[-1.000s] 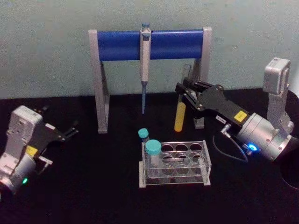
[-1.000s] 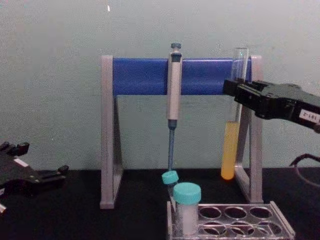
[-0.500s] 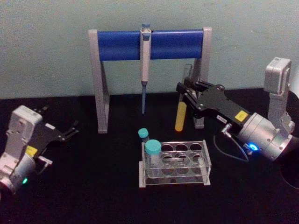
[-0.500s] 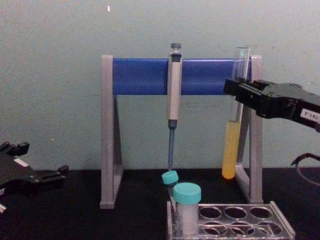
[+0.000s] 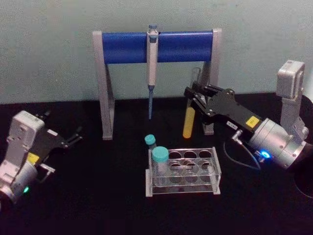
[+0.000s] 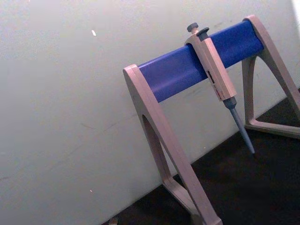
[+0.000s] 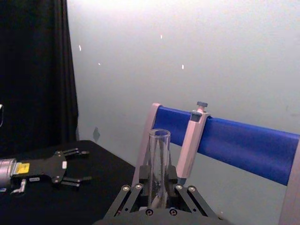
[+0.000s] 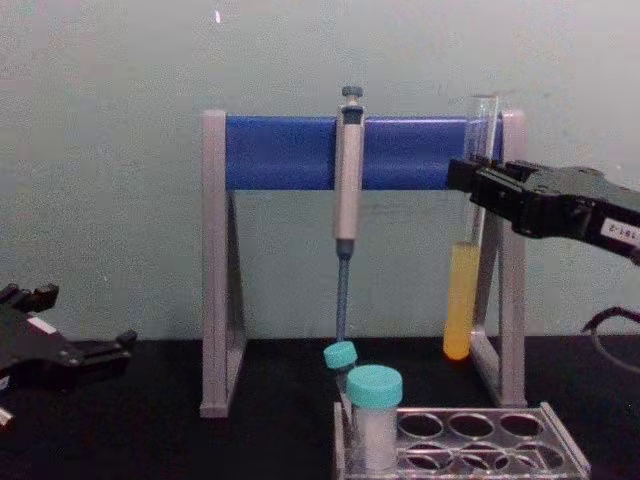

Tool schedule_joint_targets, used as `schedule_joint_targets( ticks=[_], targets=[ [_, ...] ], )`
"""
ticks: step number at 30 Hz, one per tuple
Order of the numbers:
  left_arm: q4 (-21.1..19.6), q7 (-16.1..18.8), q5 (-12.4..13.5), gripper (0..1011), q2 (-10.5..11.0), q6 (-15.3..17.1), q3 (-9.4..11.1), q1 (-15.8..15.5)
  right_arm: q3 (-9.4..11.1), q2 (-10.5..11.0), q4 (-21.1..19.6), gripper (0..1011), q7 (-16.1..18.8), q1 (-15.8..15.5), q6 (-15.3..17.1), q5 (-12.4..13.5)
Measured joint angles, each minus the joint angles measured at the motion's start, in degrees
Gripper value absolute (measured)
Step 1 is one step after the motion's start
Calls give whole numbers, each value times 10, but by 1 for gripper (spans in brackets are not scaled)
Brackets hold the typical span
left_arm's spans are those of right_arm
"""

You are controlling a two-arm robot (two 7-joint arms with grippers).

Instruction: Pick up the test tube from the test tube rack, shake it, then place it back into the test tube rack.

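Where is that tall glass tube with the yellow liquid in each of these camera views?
Head view: test tube right of centre, held off the table by the right hand, behind the test tube rack.
Chest view: test tube at right, before the stand's right leg.
Right wrist view: test tube in the right hand, rim up.
Left wrist view: faces the stand and pipette.
Shared landmark: the pipette hanging on the blue bar.
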Motion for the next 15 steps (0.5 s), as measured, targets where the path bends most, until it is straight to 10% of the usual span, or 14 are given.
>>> schedule_joint_targets(
  ticks=[15],
  targets=[
    [0, 0, 0, 1001, 0, 0, 0, 0, -5, 22, -13, 229, 54, -11, -13, 28]
  ],
)
